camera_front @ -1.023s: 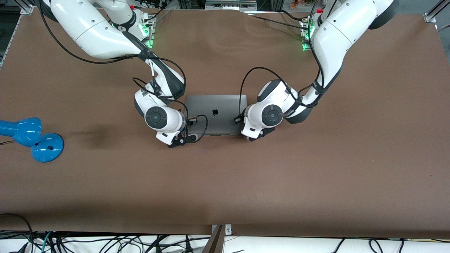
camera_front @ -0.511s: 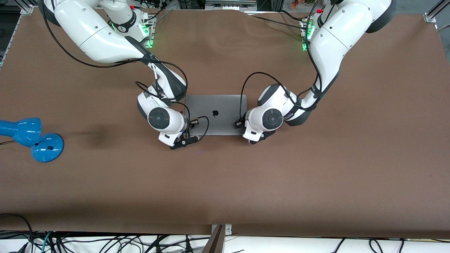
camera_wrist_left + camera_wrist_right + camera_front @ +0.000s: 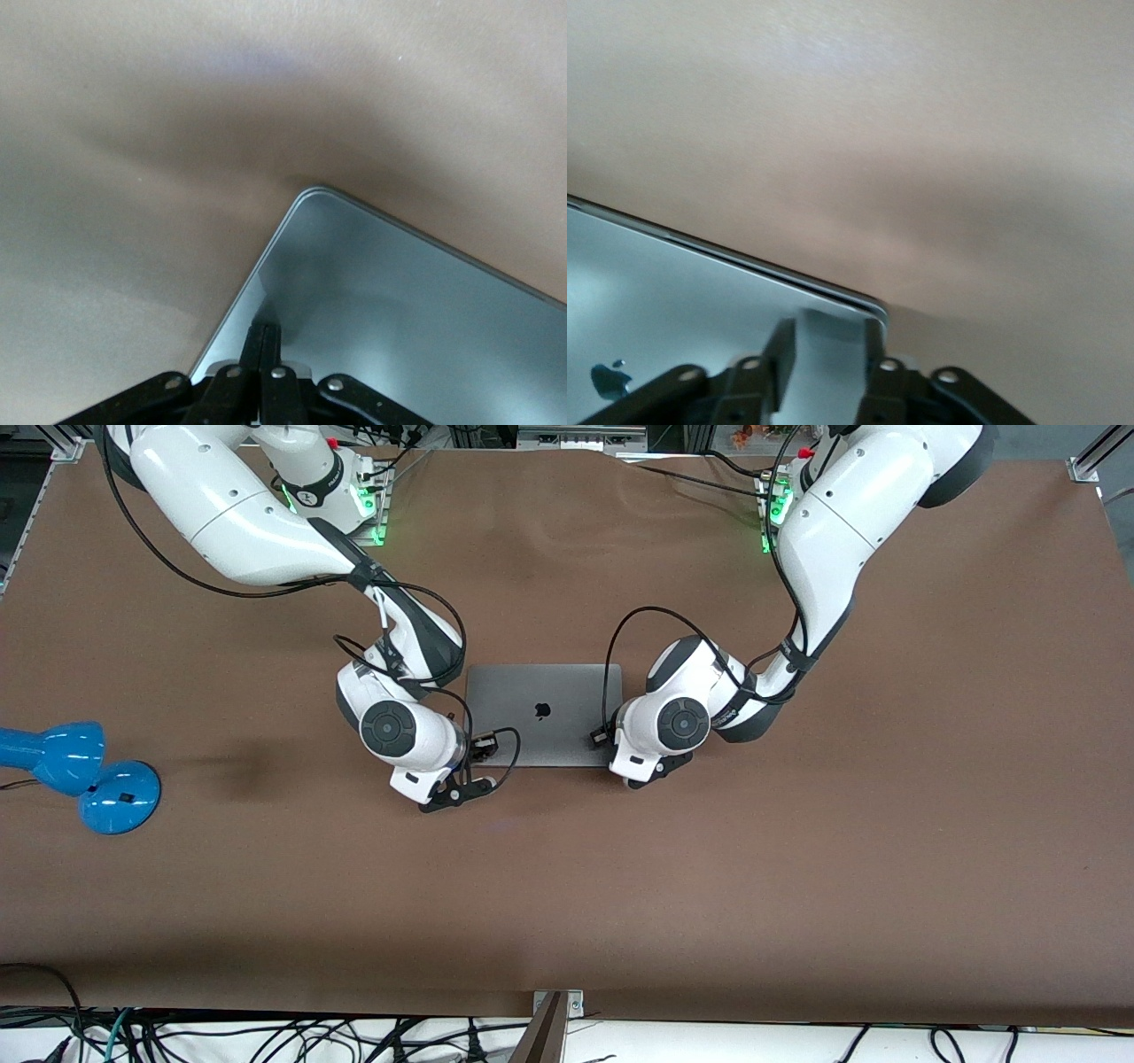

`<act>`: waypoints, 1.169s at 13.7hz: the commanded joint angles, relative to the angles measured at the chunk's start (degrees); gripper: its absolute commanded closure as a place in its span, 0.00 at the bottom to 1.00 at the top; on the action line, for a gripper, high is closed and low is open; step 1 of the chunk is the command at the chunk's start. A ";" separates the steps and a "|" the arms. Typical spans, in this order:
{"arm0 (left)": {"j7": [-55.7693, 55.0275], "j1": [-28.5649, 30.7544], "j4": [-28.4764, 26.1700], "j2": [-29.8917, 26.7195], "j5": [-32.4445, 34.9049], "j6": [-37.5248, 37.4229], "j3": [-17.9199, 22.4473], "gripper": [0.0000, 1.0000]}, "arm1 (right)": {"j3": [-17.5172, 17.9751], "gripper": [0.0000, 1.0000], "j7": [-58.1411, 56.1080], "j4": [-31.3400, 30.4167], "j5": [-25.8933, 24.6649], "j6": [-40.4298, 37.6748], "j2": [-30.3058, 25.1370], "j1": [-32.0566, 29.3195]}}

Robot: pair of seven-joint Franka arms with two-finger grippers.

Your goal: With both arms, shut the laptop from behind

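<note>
The space-grey laptop [image 3: 542, 714] lies closed and flat on the brown table, its black apple logo facing up. My left gripper [image 3: 604, 734] is shut and empty, its tips on or just over the lid corner that is nearer the front camera at the left arm's end; it shows there in the left wrist view [image 3: 264, 342] over the lid [image 3: 399, 310]. My right gripper [image 3: 479, 744] is open over the lid's other nearer corner; it shows in the right wrist view [image 3: 828, 335] with the lid [image 3: 673, 310] between its fingers [image 3: 782, 343].
A blue desk lamp [image 3: 81, 772] lies at the right arm's end of the table. The brown table top [image 3: 620, 886] stretches wide toward the front camera. Cables hang along the table's nearer edge [image 3: 266, 1036].
My right hand has shifted a little toward the front camera. The left hand has barely moved. The laptop stays flat and closed.
</note>
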 commanded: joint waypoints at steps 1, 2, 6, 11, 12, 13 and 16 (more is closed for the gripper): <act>0.42 -0.02 1.18 -0.67 2.82 -0.20 0.69 0.00 | 0.69 0.00 0.48 0.73 -0.95 -5.10 -1.64 -1.84; 0.24 0.15 1.18 -1.81 3.43 -0.82 0.69 0.00 | 0.77 0.00 0.39 0.81 -0.95 -7.20 -3.04 -2.63; 5.21 3.92 0.92 -10.32 5.90 -10.63 0.25 0.00 | 0.69 0.00 0.13 0.90 -0.86 -16.95 -8.93 -7.11; 12.27 7.97 0.92 -21.05 6.25 -22.07 0.51 0.00 | 0.34 0.00 -0.14 0.90 -0.95 -24.62 -15.08 -13.18; 14.72 8.76 1.01 -22.90 7.12 -24.35 0.60 0.00 | 0.60 0.00 -0.48 0.99 -0.77 -25.23 -15.53 -15.19; 18.14 10.42 0.83 -24.74 7.83 -26.64 0.51 0.00 | 0.86 0.00 -1.97 1.16 -0.51 -25.41 -16.84 -16.78; 28.07 15.96 0.31 -29.84 8.10 -31.13 0.42 0.00 | 0.43 0.00 -6.80 1.86 4.40 -25.42 -18.77 -19.60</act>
